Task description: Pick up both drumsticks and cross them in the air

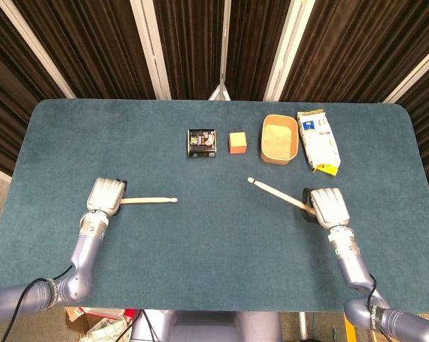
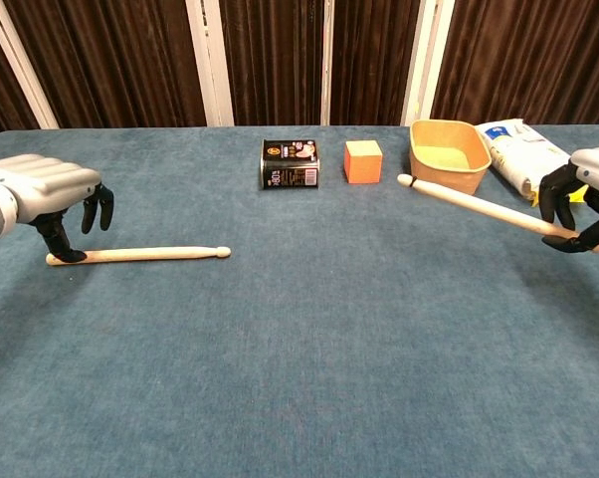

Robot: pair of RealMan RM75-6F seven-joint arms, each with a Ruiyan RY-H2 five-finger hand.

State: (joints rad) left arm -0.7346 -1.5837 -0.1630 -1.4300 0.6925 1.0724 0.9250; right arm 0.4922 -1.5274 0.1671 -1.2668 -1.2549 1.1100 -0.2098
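Right hand [image 2: 586, 204] grips one drumstick [image 2: 474, 206], tip aimed at 10 o'clock; left hand [image 2: 43, 195] hangs wide over the flat drumstick [image 2: 140, 255].

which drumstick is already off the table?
The right drumstick: the right hand holds its butt and its tip angles up above the cloth. The left drumstick lies flat on the table, with the left hand at its butt end.
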